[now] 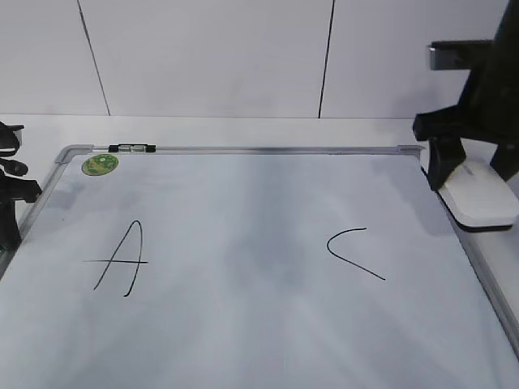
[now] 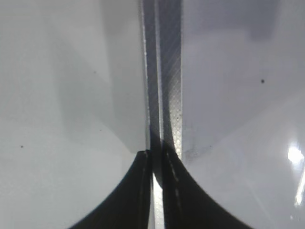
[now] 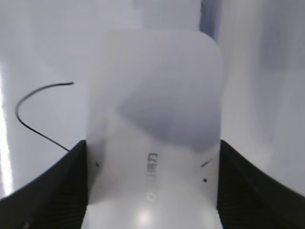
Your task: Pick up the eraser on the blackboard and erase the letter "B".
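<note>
Already my right end effector (image 3: 152,191) grips the eraser (image 1: 480,194) at the blackboard's (image 1: 243,149) right edge; no B shows between A and C, to its left.

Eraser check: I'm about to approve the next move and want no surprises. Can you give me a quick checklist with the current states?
1. Right gripper fingers flank the eraser and touch both its sides: ok.
2. Eraser lifted clear of the blackboard: cannot tell; it sits over the right frame edge.
3. Letter "B" located: not ok; only "A" and "C" show, with bare board between them.
4. Left gripper steadying the board's left frame: ok; its fingers appear to be pinched on it.
5. Path between "A" and "C" free of things: ok.
</note>
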You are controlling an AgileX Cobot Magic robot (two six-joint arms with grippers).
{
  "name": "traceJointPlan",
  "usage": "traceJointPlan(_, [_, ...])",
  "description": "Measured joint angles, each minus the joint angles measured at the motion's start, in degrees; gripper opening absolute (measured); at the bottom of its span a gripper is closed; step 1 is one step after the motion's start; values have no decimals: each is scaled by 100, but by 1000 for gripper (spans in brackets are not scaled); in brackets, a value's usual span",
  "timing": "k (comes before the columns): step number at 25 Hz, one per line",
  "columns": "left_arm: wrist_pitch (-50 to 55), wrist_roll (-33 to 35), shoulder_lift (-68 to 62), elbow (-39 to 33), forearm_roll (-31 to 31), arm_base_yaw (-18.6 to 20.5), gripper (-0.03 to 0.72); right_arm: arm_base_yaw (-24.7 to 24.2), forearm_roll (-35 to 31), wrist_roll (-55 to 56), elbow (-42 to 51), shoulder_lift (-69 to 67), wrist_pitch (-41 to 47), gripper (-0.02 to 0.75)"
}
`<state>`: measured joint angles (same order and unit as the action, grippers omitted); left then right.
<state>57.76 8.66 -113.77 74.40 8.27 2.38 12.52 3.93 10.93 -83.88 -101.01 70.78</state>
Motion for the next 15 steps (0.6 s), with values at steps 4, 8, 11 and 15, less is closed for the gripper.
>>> traceJointPlan(4, [0, 0, 0, 0, 37, 0, 26, -363, -350, -397, 641, 38, -539, 550])
traceJointPlan(8, [11, 0, 0, 0, 102, 0, 26, -536, -716, -832, 899, 38, -1085, 550])
traceJointPlan(11, [11, 0, 0, 0, 126, 0, 26, -642, -763, -942, 976, 38, -1321, 550])
traceJointPlan(15, [11, 0, 0, 0, 126, 0, 26, -753, -768, -964, 987, -153, -1418, 550])
